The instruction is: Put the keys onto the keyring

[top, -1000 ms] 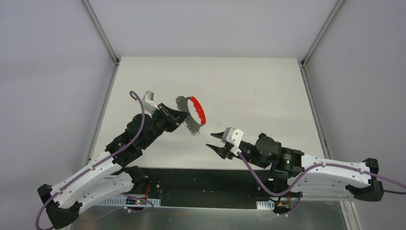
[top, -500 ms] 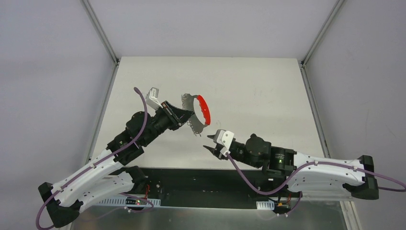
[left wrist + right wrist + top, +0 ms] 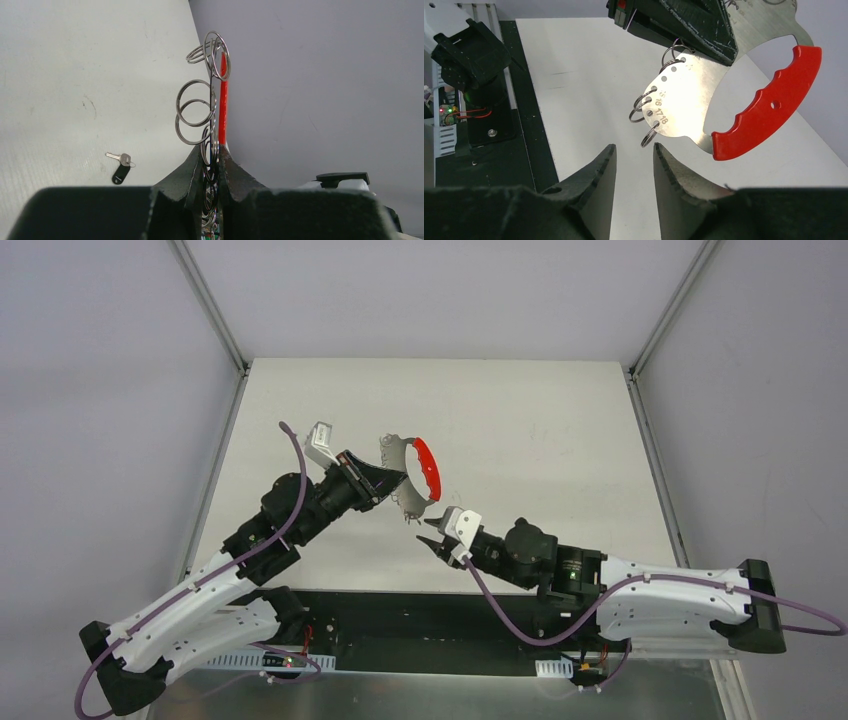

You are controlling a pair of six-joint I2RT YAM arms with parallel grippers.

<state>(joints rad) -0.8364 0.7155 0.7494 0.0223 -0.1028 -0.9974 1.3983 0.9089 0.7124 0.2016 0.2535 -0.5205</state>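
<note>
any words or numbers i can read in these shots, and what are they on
"16 17 18": stamped beside the holes in the metal plate of the keyring, near its red grip. A mark before the 16 is too blurred to read.
The key and its black tag: no writing can be made out.
Nothing else is readable.

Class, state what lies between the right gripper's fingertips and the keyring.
Nothing lies there. In the right wrist view, only bare table shows in the gap between the right gripper and the lowest small ring of the keyring.

The keyring [image 3: 680,96] is silver (its crescent [image 3: 769,107] red).
</note>
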